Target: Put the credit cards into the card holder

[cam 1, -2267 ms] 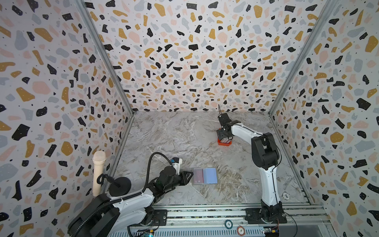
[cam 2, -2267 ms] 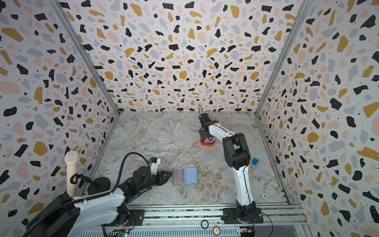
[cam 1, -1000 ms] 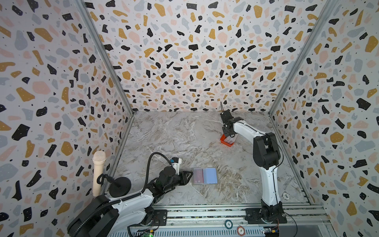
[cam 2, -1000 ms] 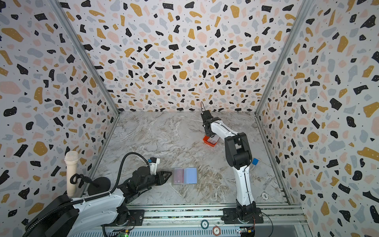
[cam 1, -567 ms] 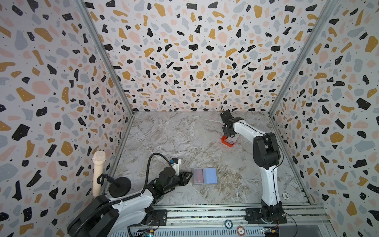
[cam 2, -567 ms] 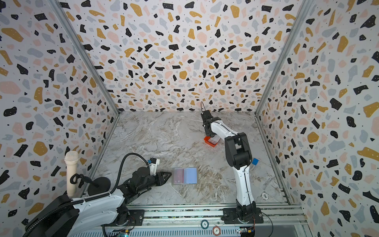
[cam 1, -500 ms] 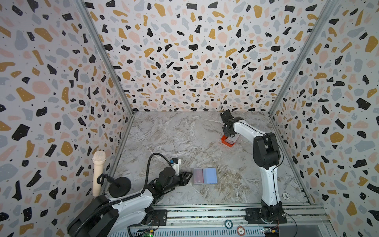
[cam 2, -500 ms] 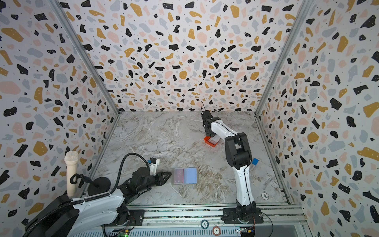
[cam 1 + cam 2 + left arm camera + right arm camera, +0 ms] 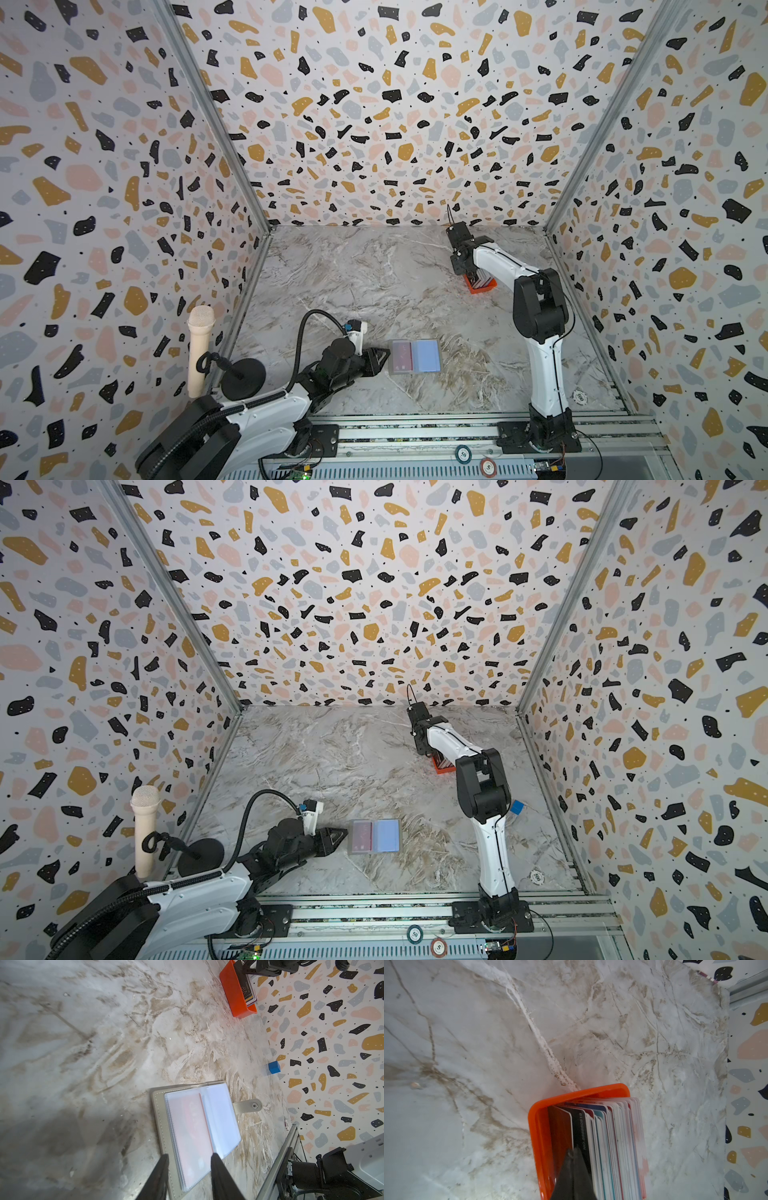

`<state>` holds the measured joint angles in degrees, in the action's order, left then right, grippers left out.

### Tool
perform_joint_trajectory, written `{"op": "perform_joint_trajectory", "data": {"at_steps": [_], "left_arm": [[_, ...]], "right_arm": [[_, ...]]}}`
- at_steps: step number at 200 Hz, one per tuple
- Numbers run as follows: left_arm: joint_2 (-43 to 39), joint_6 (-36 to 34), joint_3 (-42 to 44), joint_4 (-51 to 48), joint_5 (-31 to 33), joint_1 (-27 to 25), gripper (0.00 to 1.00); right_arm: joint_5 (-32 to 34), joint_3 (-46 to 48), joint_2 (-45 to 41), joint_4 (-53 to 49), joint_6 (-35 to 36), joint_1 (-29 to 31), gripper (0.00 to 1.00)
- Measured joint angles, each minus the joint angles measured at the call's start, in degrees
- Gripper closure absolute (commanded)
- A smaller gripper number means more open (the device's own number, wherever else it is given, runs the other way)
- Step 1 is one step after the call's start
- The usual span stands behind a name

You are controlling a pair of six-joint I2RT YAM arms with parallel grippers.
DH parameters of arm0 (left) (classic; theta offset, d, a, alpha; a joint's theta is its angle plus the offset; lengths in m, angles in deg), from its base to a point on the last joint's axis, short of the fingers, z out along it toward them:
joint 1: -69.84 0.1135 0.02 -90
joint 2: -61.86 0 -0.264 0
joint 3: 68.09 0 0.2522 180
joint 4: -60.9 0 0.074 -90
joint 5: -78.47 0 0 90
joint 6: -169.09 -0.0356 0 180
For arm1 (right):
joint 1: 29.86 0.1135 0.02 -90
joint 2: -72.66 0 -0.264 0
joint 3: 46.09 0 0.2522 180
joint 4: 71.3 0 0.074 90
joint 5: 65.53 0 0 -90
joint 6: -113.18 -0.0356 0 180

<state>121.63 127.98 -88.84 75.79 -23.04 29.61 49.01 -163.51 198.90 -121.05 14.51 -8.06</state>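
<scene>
Right gripper (image 9: 572,1157) jaws together atop front credit cards (image 9: 612,1138) standing in orange tray (image 9: 535,1136); pinch on 1 card unclear. Risks: 2 stuck cards lift together, tray tips. Left gripper (image 9: 190,1155) jaws apart at edge of open card holder (image 9: 426,356), well apart from tray; holder may slide.

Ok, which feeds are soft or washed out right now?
Left wrist view: card holder pockets wash out whitish; nearby floor dim, soft. Right wrist view: right hand a dark blur; credit cards smear at one end. Both top views: evenly lit, sharp.
</scene>
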Motion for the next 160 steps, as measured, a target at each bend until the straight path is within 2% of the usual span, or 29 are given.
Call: {"op": "perform_joint_trajectory", "data": {"at_steps": [46, 115, 160], "left_arm": [[-0.4, 0.0, 0.0, 0.0, 0.0, 0.0, 0.64], [-1.0, 0.0, 0.0, -0.1, 0.0, 0.0, 0.63], [-1.5, 0.2, 0.0, 0.2, -0.7, 0.0, 0.61]], "right_arm": [[-1.7, 1.7, -2.1, 0.4, 0.0, 0.0, 1.00], [-2.2, 5.2, -11.6, 2.3, 0.0, 0.0, 1.00], [-3.2, 7.6, -14.0, 3.6, 0.0, 0.0, 1.00]]}}
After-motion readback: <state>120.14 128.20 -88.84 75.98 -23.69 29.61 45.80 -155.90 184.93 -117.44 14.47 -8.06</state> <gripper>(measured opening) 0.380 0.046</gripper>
